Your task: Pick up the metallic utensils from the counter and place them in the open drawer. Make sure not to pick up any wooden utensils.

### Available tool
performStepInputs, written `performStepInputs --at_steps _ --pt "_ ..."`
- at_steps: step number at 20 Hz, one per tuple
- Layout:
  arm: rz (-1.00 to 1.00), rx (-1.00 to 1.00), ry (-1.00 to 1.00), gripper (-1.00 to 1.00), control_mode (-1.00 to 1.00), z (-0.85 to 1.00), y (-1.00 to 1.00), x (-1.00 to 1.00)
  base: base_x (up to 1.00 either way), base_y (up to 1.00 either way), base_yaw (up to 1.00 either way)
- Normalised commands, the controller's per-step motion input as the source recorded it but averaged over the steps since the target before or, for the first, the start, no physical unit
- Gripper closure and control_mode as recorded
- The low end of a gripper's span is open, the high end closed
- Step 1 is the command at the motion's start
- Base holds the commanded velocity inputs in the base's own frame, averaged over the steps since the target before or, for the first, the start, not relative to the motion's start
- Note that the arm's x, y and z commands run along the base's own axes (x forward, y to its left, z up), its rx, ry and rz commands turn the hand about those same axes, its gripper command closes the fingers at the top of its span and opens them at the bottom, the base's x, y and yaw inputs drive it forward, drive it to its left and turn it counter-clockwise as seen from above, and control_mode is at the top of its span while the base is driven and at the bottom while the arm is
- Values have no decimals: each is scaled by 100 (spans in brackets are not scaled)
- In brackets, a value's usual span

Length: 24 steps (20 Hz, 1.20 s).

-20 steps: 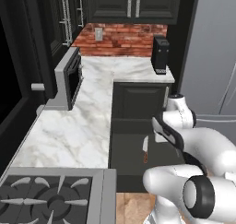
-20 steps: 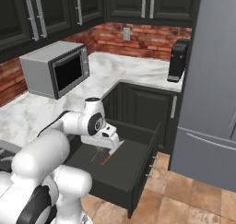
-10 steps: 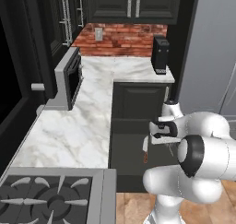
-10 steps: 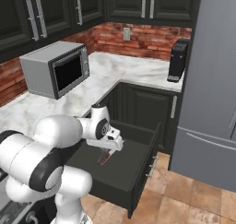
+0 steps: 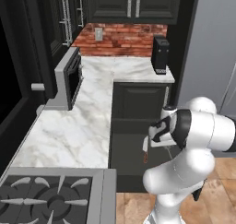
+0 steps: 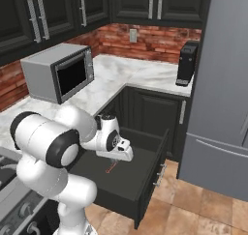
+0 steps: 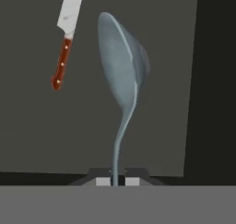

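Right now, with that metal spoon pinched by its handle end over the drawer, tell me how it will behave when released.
The metal spoon looks rigid, so it should drop without flexing. Its smooth, thin handle probably slips free easily. Its rounded bowl may rock or slide on the flat floor of the open drawer, perhaps toward the knife lying there.

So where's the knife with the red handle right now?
The knife is lying flat on the floor of the open drawer. In the hand view it sits up left, beside the metal spoon held by the fingers.
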Motion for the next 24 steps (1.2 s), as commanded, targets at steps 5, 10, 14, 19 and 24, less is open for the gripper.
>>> performStepInputs --at_steps 5,10,14,19,24 --pt "1 0 5 100 -100 -41 -8 32 0 0 0" --pt "1 0 2 100 -100 -44 -11 32 0 0 0" --pt "1 0 3 100 -100 -37 -13 42 0 0 0" --pt "0 1 0 100 -100 -37 -7 41 0 0 0" --pt "0 0 2 100 -100 -42 0 35 0 0 0"
